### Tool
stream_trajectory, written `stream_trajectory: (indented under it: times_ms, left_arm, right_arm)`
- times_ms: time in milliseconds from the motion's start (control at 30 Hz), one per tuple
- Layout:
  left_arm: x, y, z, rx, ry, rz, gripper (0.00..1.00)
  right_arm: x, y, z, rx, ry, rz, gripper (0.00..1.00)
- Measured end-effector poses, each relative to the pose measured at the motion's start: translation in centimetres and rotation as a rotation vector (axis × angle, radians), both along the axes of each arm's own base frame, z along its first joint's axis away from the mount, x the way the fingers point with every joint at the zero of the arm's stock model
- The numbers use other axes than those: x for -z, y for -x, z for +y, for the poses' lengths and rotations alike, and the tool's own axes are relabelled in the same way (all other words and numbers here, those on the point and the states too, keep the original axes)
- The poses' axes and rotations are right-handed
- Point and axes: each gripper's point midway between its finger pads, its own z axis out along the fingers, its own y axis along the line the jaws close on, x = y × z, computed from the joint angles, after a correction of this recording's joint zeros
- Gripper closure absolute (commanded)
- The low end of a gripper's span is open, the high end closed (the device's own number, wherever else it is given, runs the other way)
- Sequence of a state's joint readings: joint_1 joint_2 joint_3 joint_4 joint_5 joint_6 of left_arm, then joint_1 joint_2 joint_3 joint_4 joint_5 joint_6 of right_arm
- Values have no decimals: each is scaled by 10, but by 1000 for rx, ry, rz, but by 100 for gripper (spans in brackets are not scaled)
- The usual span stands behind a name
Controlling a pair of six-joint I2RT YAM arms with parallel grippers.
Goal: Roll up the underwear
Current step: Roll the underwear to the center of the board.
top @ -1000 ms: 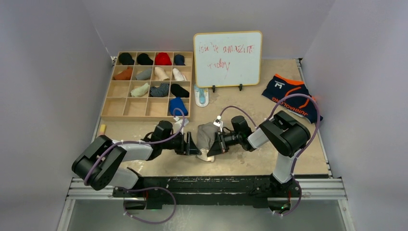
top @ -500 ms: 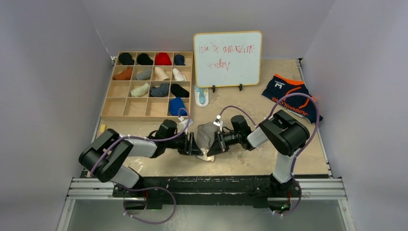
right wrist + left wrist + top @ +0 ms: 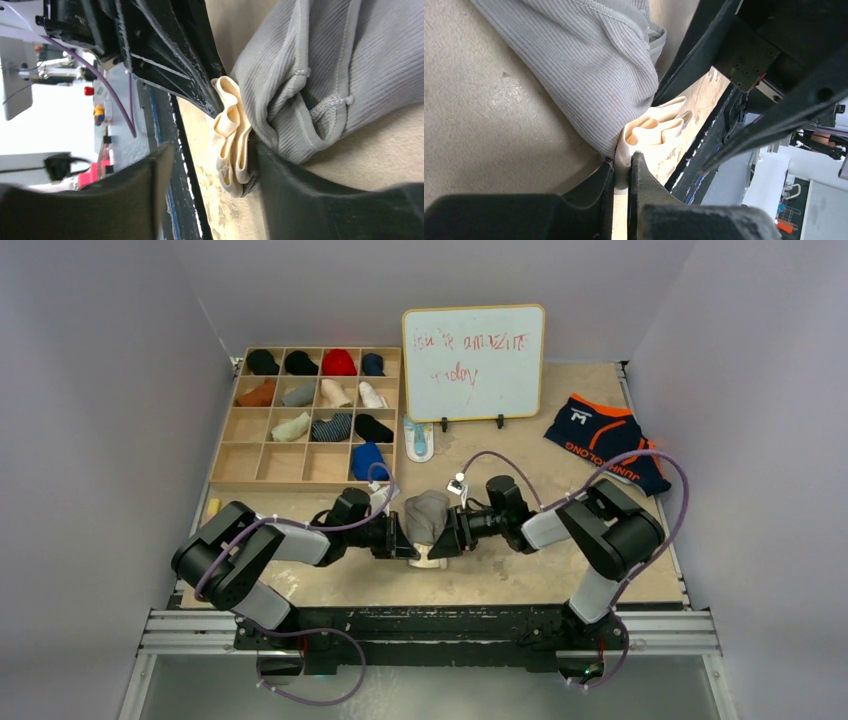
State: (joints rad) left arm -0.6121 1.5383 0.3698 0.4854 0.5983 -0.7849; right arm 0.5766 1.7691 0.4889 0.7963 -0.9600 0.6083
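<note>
On my beige worktop [image 3: 500,580], the navy orange-trimmed briefs [image 3: 605,440] lie far right, untouched. The soft grey ribbed briefs [image 3: 428,512] sit bunched at centre between both arms. My left tool [image 3: 402,539] is pinched together on their cream elastic band [image 3: 654,132]. My right tool [image 3: 449,538] stands apart, seemingly holding nothing. The fabric looks limp and light, so I'd grip the firmer band.

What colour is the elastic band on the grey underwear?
The elastic band is cream; clearest in the left wrist view.
</note>
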Motion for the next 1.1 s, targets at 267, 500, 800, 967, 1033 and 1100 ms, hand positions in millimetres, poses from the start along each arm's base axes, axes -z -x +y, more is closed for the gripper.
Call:
stream_trajectory:
  times_ms: [267, 500, 800, 967, 1033, 1100]
  left_arm:
    - [0, -3, -2, -7, -7, 15, 100]
    - [-1, -5, -3, 1, -40, 52, 100]
    - [1, -9, 13, -4, -48, 118, 100]
    - [1, -9, 22, 3, -56, 146, 100]
    - [1, -8, 24, 12, -58, 152, 100]
    - [1, -6, 25, 18, -59, 159, 100]
  right_arm:
    - [-37, -28, -14, 118, 51, -349, 1]
    - [-99, -81, -70, 581, 109, -781, 5]
    - [-63, -84, -68, 425, 296, -1131, 19]
    - [-38, -10, -4, -29, 285, -1459, 34]
    - [-26, 4, 5, -152, 310, -1556, 35]
    - [-16, 13, 7, -241, 336, -1626, 35]
